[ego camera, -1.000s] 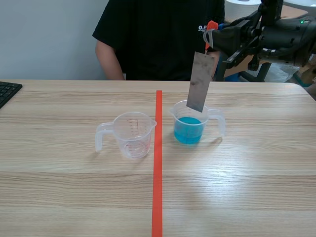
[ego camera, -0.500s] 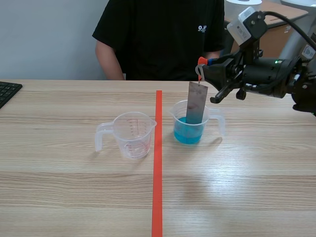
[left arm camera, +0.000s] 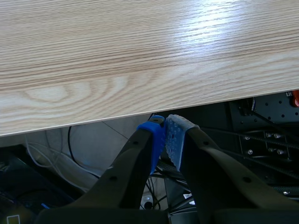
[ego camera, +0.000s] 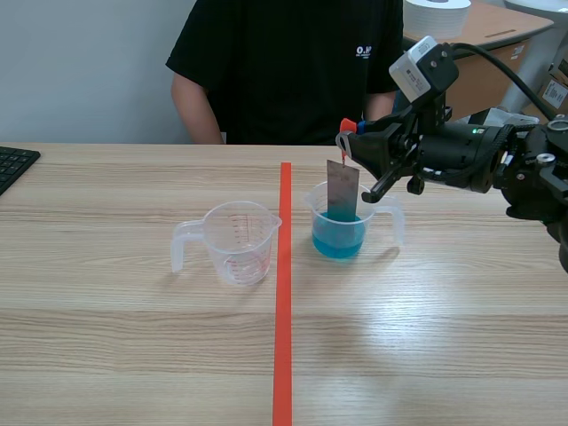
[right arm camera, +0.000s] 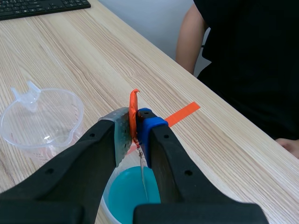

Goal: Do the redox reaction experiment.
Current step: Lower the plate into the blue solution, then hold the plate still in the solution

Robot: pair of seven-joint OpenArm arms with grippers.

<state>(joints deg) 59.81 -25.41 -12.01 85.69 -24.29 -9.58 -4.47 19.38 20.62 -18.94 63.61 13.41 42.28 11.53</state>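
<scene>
Right hand [ego camera: 355, 144], clamping orange tag [ego camera: 347, 126], lowered metal strip [ego camera: 342, 188] into beaker [ego camera: 338, 238] of blue liquid; immersion apparently begun.

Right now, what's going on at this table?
The right gripper is shut on an orange tab, from which a grey metal strip hangs with its lower end in the blue liquid of a clear cup. An empty cup stands across the tape line. The left gripper is shut on nothing, beyond the table edge. A person sits opposite.
</scene>
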